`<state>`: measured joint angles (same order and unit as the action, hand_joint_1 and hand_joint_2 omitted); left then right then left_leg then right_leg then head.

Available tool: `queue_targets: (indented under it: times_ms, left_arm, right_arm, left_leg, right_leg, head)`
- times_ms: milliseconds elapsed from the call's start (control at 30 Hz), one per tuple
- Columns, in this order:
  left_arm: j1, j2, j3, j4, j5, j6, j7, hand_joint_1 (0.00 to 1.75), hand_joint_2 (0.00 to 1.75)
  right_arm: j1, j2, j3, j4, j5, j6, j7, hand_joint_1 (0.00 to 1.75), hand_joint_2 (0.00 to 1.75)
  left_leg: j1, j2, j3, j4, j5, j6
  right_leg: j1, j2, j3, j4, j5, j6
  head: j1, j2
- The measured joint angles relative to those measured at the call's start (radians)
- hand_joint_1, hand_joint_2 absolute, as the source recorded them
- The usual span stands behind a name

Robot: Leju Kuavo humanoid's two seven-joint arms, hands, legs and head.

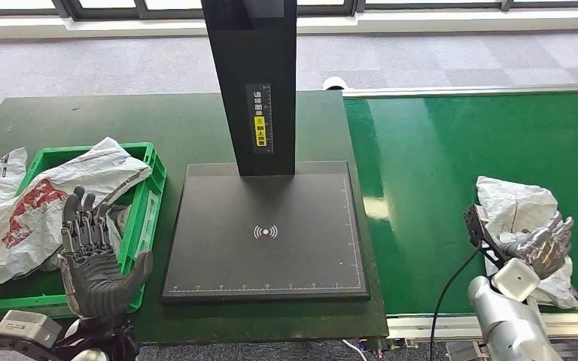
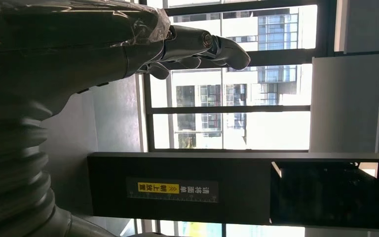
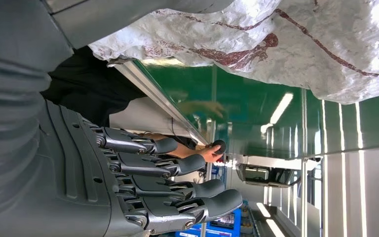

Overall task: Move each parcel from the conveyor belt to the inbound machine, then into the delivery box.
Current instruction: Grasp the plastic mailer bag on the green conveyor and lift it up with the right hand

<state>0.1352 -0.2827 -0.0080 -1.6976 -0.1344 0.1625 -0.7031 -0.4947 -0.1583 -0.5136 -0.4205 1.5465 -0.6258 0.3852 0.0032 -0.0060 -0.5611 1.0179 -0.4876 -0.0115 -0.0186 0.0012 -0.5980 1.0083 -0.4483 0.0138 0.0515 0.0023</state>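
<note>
Left hand (image 1: 94, 263) hovers palm-up, fingers apart and empty, at the green crate's (image 1: 147, 197) near corner. Conveyor belt (image 1: 451, 173): white parcel (image 1: 515, 207) at its near edge, right hand (image 1: 543, 244) reaching over it, fingers spread, not clamped. Advice: close fully before lifting; bare scanner plate (image 1: 267, 233) offers landing room.

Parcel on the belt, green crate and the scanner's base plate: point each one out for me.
parcel on the belt (image 1: 515, 201), head view, its upper crumpled part.
green crate (image 1: 146, 214), head view, its right wall.
scanner's base plate (image 1: 266, 259), head view, bare surface below the wireless mark.
</note>
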Motion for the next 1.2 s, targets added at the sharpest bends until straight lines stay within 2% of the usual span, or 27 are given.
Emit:
queue_targets:
  times_ms: [633,767,1033,1200]
  left_arm:
    - [0.005,0.0,-0.004,-0.008,0.0,0.0,0.0,0.0,1.75]
    - [0.005,0.0,-0.004,-0.008,0.0,0.001,0.0,0.0,1.75]
    - [0.031,0.0,-0.004,-0.014,-0.002,0.005,0.0,0.0,1.75]
    - [0.046,0.0,-0.004,-0.016,-0.001,0.008,0.0,0.0,1.75]
  right_arm:
    - [-0.017,-0.026,0.022,0.07,0.0,0.001,0.002,0.0,1.75]
    - [-0.018,-0.029,0.026,0.074,0.0,0.009,0.024,0.0,1.75]
    - [-0.023,-0.06,0.027,0.09,0.0,0.083,0.08,0.0,1.75]
    - [-0.023,-0.073,0.026,0.104,-0.009,0.173,0.056,0.0,1.75]
  left_leg:
    - [0.0,0.0,0.0,0.0,0.0,0.0]
    - [0.0,0.0,0.0,0.0,0.0,0.0]
    - [0.0,0.0,0.0,0.0,0.0,0.0]
    - [0.0,0.0,0.0,0.0,0.0,0.0]
  right_leg:
    - [0.0,0.0,0.0,0.0,0.0,0.0]
    - [0.0,0.0,0.0,0.0,0.0,0.0]
    - [0.0,0.0,0.0,0.0,0.0,0.0]
    - [0.0,0.0,0.0,0.0,0.0,0.0]
  head:
    - [0.0,0.0]
    - [0.0,0.0]
    - [0.0,0.0]
    - [0.0,0.0]
